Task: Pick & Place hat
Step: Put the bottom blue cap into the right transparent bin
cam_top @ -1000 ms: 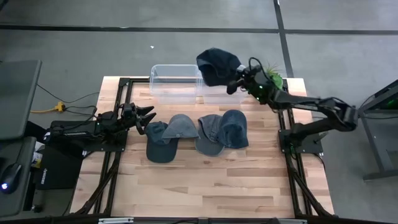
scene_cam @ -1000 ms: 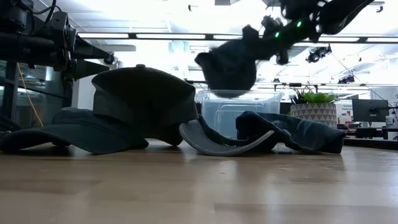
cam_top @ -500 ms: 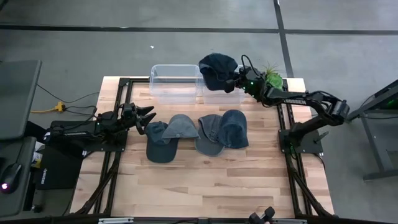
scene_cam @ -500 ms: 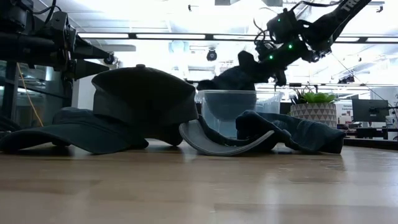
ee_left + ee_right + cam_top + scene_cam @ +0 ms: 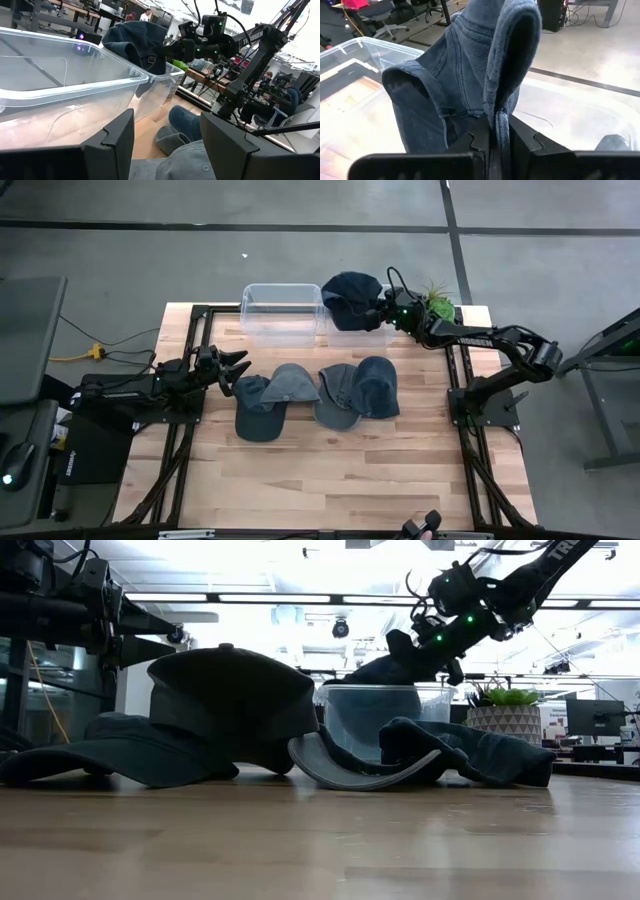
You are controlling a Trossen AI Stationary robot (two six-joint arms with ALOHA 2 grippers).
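Over the clear bin (image 5: 283, 313), right gripper (image 5: 381, 310) pinches a hat (image 5: 349, 296)

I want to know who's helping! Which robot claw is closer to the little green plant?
The right claw. It is just beside the green plant, pinching a dark hat over the clear bin. The left claw waits open across the table, by the other hats.

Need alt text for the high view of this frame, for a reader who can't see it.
Seen from above, the right gripper holds a dark blue hat over the right of two clear bins at the table's far edge. Four more hats lie in a row mid-table. The left gripper waits open beside the leftmost one.
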